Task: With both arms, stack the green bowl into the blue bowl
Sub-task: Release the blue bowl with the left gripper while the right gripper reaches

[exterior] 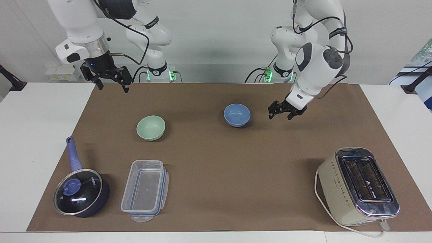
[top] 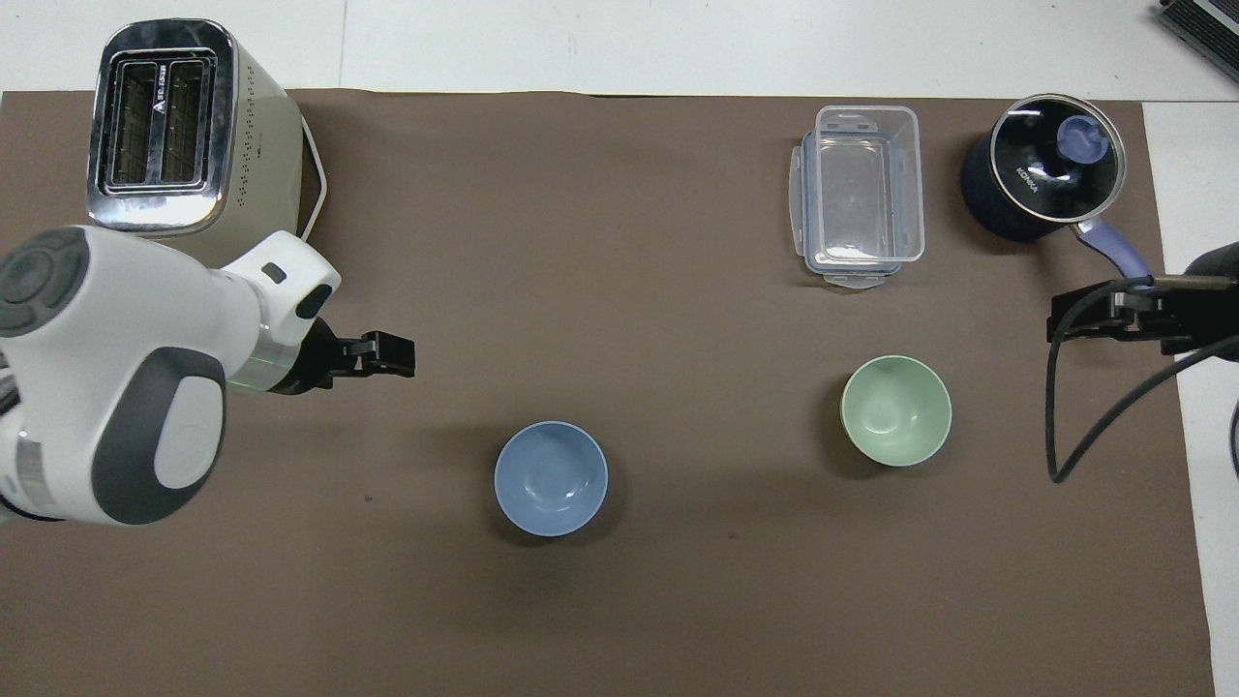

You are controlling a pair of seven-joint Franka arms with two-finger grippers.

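Note:
The blue bowl stands upright on the brown mat near the table's middle, with nothing touching it. The green bowl stands upright beside it, toward the right arm's end, empty and free. My left gripper hangs open and empty over bare mat, clear of the blue bowl toward the left arm's end. High over the mat's corner at the right arm's end, my right gripper waits open and empty.
A cream toaster stands at the left arm's end, farther from the robots. A clear plastic container and a dark lidded pot with a blue handle lie farther out than the green bowl.

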